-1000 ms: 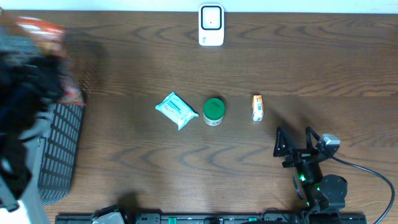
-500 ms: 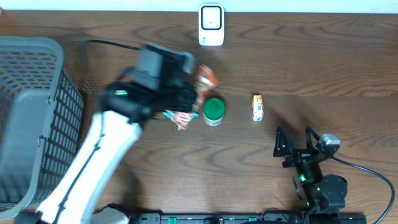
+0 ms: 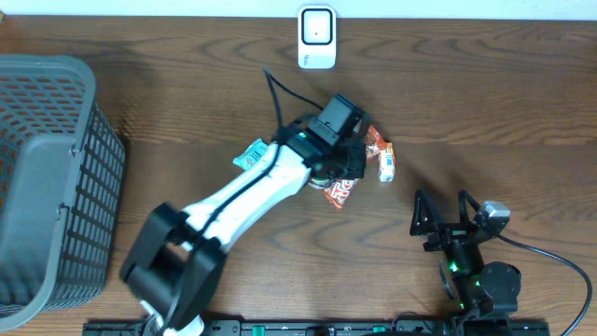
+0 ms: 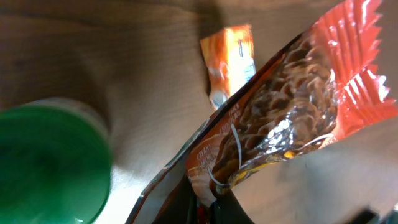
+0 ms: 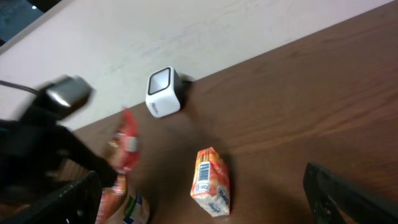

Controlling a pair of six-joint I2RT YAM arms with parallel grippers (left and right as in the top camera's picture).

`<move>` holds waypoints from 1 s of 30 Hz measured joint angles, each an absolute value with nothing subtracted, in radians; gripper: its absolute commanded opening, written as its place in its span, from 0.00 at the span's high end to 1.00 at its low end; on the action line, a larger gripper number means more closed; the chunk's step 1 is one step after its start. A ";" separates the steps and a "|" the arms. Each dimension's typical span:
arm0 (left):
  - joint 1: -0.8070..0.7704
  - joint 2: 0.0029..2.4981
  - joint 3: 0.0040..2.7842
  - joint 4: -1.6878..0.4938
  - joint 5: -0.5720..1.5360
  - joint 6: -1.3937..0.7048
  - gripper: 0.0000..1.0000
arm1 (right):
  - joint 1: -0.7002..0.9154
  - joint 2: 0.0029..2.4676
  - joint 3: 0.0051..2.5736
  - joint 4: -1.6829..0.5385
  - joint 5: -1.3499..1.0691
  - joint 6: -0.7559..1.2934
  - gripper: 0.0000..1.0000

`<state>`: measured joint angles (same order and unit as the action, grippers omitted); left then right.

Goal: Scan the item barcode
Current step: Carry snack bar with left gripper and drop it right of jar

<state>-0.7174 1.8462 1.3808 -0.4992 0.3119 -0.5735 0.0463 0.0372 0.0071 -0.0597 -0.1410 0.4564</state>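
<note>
While the left arm is reaching out over the middle of the wooden counter [image 3: 187, 93], the left fingers [image 4: 219, 210] are clamping shut on a red-orange snack packet [image 3: 343, 189], gripping it near its middle. The packet is hanging tilted just above the counter, and its crimped far end is pointing toward a small orange carton [image 3: 385, 162] that is lying just beside it. Seen from the left wrist, the packet's printed wrapper is showing a picture of a brown, nubbly bar. A green-lidded jar [image 4: 50, 165] is standing just beside the packet, though from overhead the arm is covering most of it. On the arm's other side, a pale blue wipes pack [image 3: 250, 154] is peeking out from underneath.

Along the far edge of the counter, the white barcode scanner [image 3: 316, 37] is standing well apart from the held packet. From the right wrist, the orange carton is showing a barcode on its upper face. At the left edge, a dark mesh basket [image 3: 47, 187] is sitting on its own. Near the front right of the counter, the right fingers [image 5: 348, 198] are resting spread wide and holding nothing.
</note>
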 measured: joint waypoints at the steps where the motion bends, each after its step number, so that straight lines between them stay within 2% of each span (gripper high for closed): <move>1: -0.725 1.864 1.381 -0.482 0.308 -0.601 0.92 | 0.046 0.037 0.007 -0.059 -0.141 0.457 0.01; 3: -0.748 1.898 1.381 -0.449 0.307 -0.651 0.91 | 0.046 0.037 0.007 -0.059 -0.141 0.456 0.01; 4: -0.762 1.911 1.381 -0.440 0.307 -0.669 0.83 | 0.046 0.037 0.007 -0.059 -0.141 0.456 0.01; 5: -0.773 1.919 1.381 -0.437 0.306 -0.682 0.72 | 0.046 0.037 0.007 -0.059 -0.141 0.457 0.01; 6: -0.788 1.925 1.381 -0.438 0.299 -0.691 0.39 | 0.046 0.037 0.007 -0.059 -0.141 0.456 0.01; 7: -0.801 1.927 1.381 -0.442 0.287 -0.706 0.23 | 0.046 0.037 0.007 -0.059 -0.141 0.457 0.01; 8: -0.816 1.926 1.381 -0.446 0.269 -0.713 0.20 | 0.046 0.037 0.007 -0.059 -0.141 0.456 0.01; 14: -0.853 1.871 1.380 -0.466 0.122 -0.701 0.18 | 0.046 0.037 0.007 -0.059 -0.141 0.457 0.01; 18: -0.846 1.686 1.388 -0.465 -0.036 -0.585 0.18 | 0.046 0.037 0.007 -0.059 -0.141 0.456 0.01; 24: -0.776 1.354 1.487 -0.297 -0.373 -0.265 0.18 | 0.046 0.037 0.007 -0.059 -0.141 0.456 0.01; 30: -0.573 1.203 1.639 -0.182 -0.648 0.150 0.17 | 0.046 0.037 0.007 -0.059 -0.141 0.456 0.01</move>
